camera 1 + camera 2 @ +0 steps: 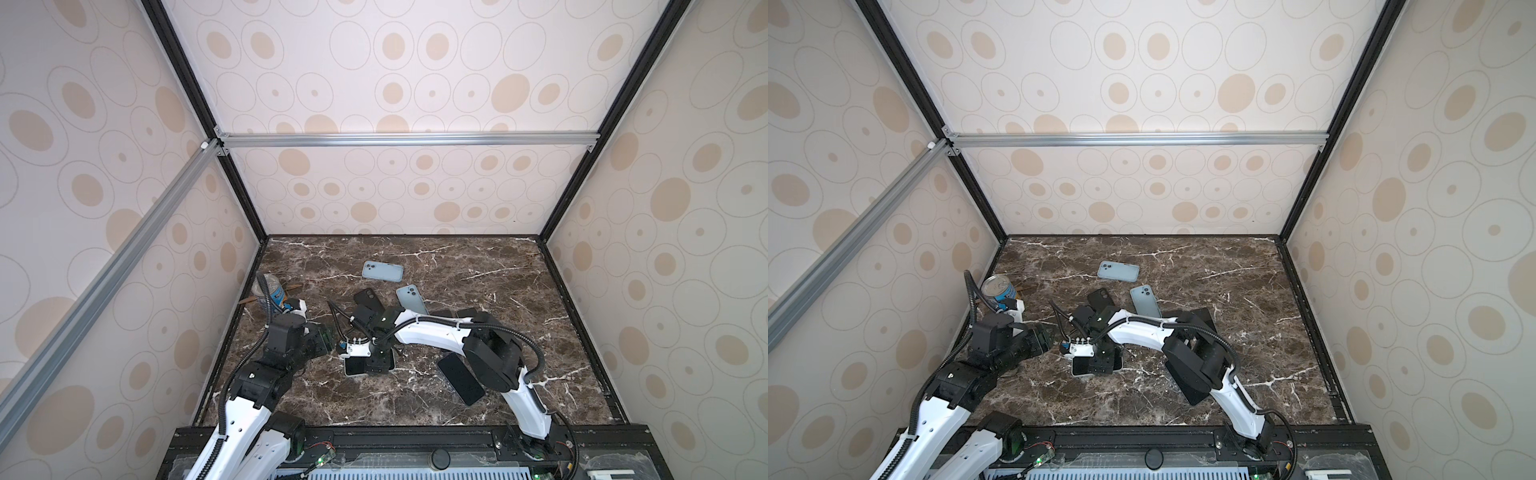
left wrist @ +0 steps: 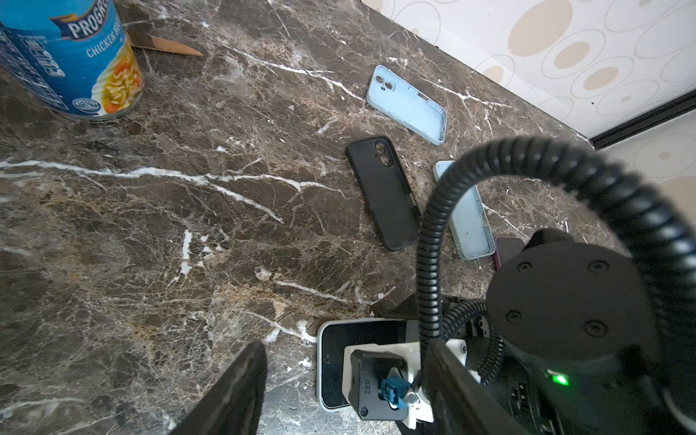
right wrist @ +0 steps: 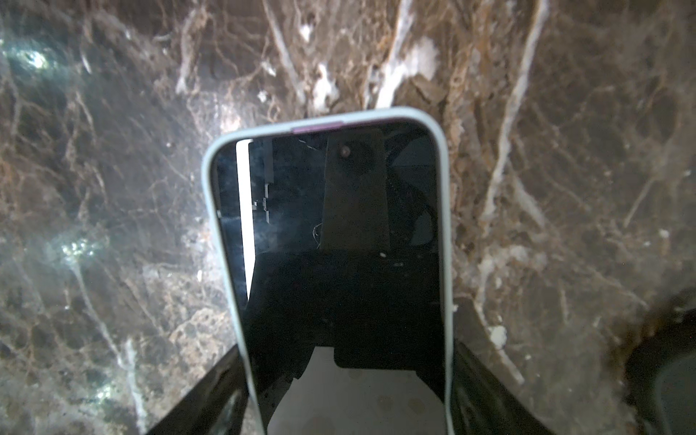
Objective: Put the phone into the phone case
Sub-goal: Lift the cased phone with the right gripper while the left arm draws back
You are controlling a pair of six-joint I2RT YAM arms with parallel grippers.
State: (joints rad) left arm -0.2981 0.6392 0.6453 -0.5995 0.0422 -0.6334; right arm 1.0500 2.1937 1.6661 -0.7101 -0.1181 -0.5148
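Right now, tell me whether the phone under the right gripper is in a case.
In: a pale case rims the dark phone. Whether it is fully seated, cannot tell.

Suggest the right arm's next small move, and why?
Probably close the right gripper jaws on the phone: it lies screen-up in its pale case on the marble table, jaws flanking both long edges, contact unclear.
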